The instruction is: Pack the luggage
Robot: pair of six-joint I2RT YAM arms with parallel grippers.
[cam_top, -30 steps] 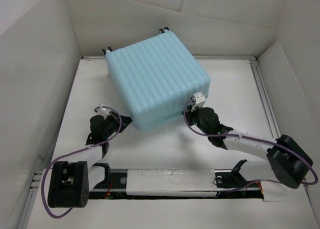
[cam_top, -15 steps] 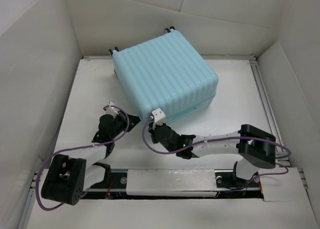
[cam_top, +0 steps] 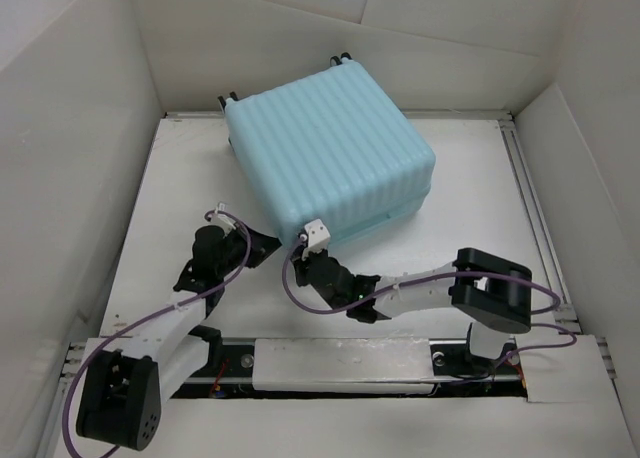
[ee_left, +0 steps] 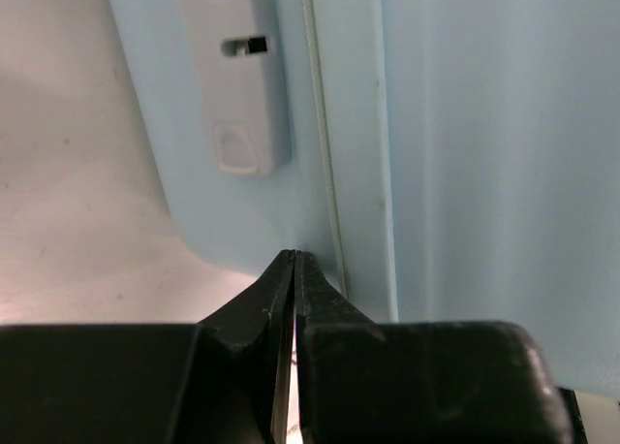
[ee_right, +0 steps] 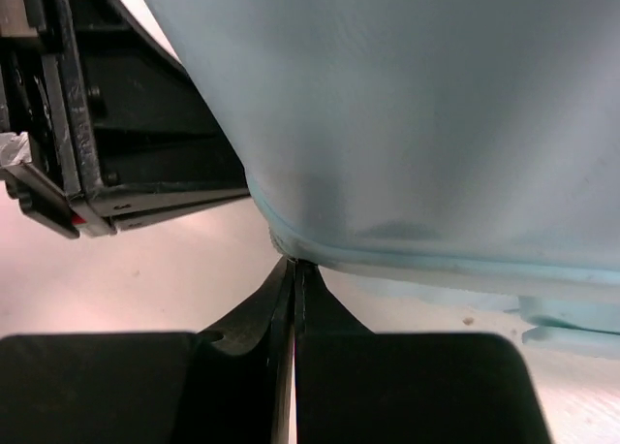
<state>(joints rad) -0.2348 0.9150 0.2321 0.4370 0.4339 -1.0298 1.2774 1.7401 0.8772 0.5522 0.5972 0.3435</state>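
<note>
- Left gripper [ee_left: 294, 256] is pinched shut on nothing, its tip at the luggage [cam_top: 330, 148] seam, below a pale latch [ee_left: 247, 95].
- Right gripper [ee_right: 294, 262] is likewise closed and empty, its tip against the luggage's lower near corner.
- Luggage lies closed and flat, far-centre on the table [cam_top: 480, 208], angled, with its wheels [cam_top: 338, 58] at the far side.

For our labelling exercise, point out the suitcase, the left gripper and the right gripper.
suitcase [cam_top: 328, 143], top view, middle of its ribbed upper shell
left gripper [ee_left: 294, 258], left wrist view, where its shut fingertips meet
right gripper [ee_right: 294, 264], right wrist view, where its shut fingertips meet
</note>
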